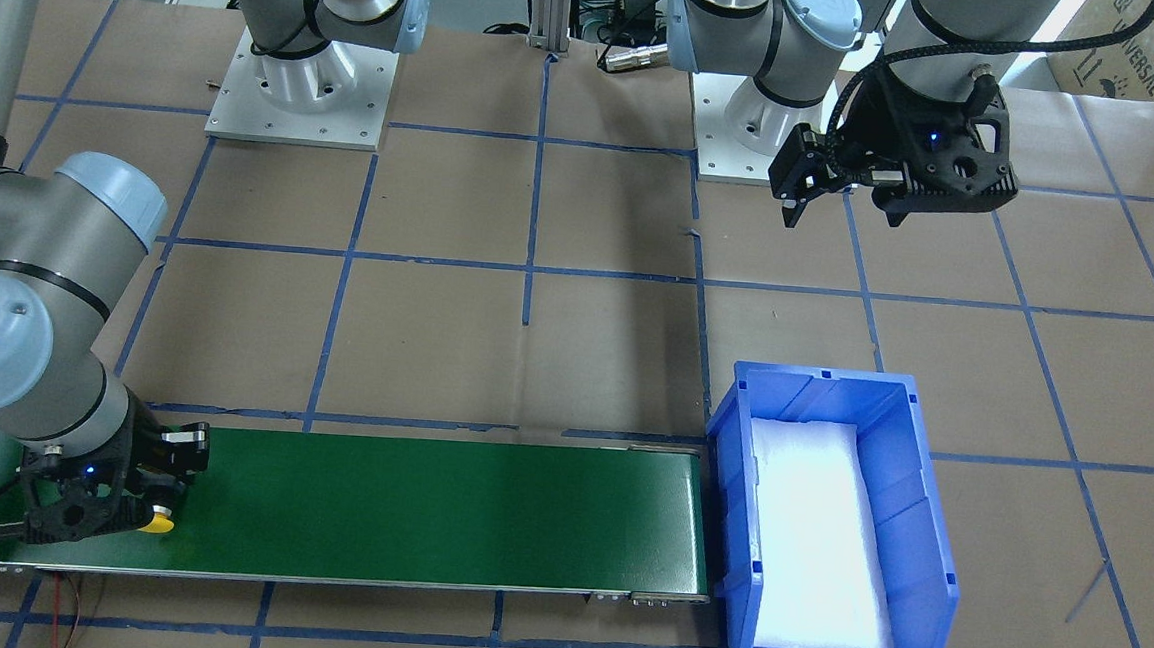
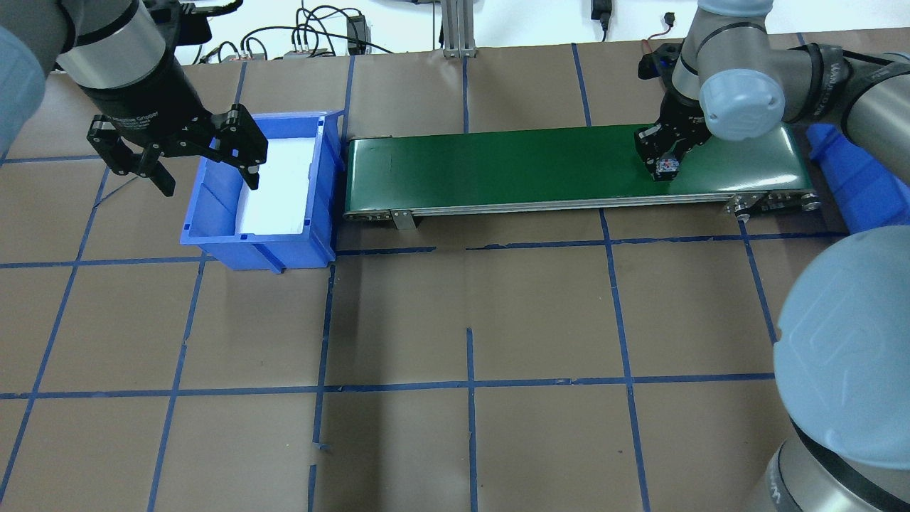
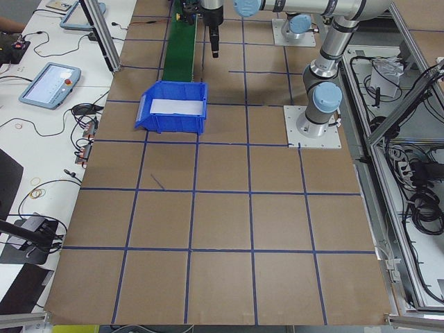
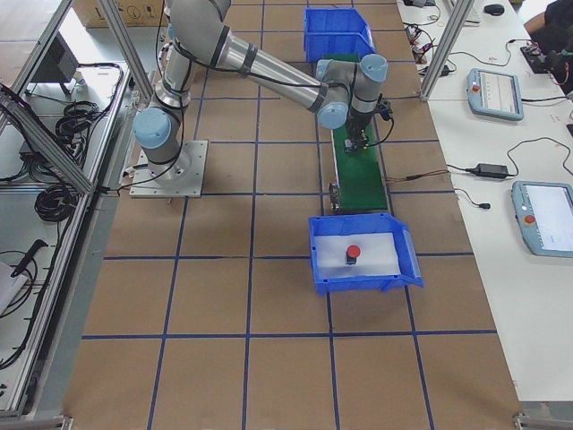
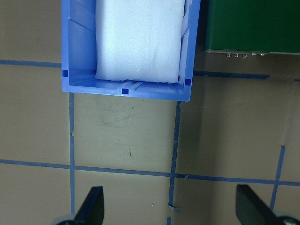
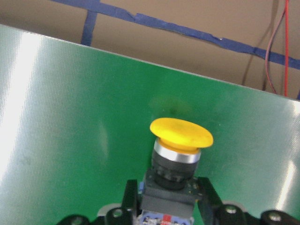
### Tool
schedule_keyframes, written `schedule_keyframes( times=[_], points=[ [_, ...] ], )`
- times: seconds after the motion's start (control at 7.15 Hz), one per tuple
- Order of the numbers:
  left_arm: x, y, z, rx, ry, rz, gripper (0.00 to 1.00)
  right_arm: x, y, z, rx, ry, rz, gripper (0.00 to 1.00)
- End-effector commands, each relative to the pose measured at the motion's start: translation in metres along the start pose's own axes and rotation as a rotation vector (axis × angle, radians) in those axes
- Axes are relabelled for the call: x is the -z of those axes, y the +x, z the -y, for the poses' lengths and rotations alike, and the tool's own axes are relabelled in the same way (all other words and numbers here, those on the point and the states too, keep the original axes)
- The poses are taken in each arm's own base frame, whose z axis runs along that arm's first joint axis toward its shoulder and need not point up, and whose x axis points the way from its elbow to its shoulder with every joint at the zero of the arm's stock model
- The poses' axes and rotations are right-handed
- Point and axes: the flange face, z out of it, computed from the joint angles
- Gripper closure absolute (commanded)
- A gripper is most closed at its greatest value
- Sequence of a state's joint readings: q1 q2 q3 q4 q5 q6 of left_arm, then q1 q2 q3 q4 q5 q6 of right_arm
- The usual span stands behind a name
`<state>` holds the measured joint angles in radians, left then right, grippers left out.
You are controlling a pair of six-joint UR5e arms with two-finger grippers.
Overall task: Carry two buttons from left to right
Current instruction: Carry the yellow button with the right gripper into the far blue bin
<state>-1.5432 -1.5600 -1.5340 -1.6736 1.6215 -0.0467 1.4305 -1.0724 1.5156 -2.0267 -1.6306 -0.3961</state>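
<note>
The yellow-capped button (image 6: 181,132) lies sideways at the green conveyor belt's (image 1: 426,505) end on my right, its black body between the fingers of my right gripper (image 6: 166,199), which is shut on it. Its cap also shows in the front-facing view (image 1: 158,520). In the overhead view my right gripper (image 2: 665,167) is low on the belt. The red-capped button (image 4: 353,253) shows only in the exterior right view, on white foam in the right blue bin (image 4: 358,282). My left gripper (image 2: 206,174) is open and empty, hovering beside the left bin.
The belt runs from the blue bin (image 1: 731,424) toward my right. A second blue bin (image 2: 846,178) sits past the belt's right end. Brown paper with blue tape lines covers the table (image 2: 469,320). Both arm bases stand at the robot's side.
</note>
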Motion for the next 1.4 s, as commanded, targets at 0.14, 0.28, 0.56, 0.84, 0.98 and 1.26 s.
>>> schedule_keyframes(
  times=[0.14,0.28,0.56,0.84,0.98,1.26],
  points=[
    [0.0,0.0,0.0,-0.001,0.0,0.001,0.0,0.039,0.114,-0.038,-0.07,0.049,-0.043,0.94],
    [0.0,0.0,0.0,0.001,0.0,0.001,0.0,0.055,0.178,-0.066,-0.045,0.07,-0.062,0.92],
    [0.0,0.0,0.0,-0.001,0.0,0.001,0.0,0.082,0.299,-0.126,0.059,0.137,-0.102,0.92],
    [0.0,0.0,0.0,-0.001,0.0,0.0,0.0,0.049,0.403,-0.152,0.112,0.167,-0.14,0.92],
    [0.0,0.0,0.0,-0.001,0.0,0.0,0.0,0.031,0.423,-0.143,0.125,0.169,-0.137,0.92],
    [0.0,0.0,0.0,-0.001,0.0,0.0,0.0,-0.004,0.422,-0.132,0.13,0.219,-0.057,0.92]
  ],
)
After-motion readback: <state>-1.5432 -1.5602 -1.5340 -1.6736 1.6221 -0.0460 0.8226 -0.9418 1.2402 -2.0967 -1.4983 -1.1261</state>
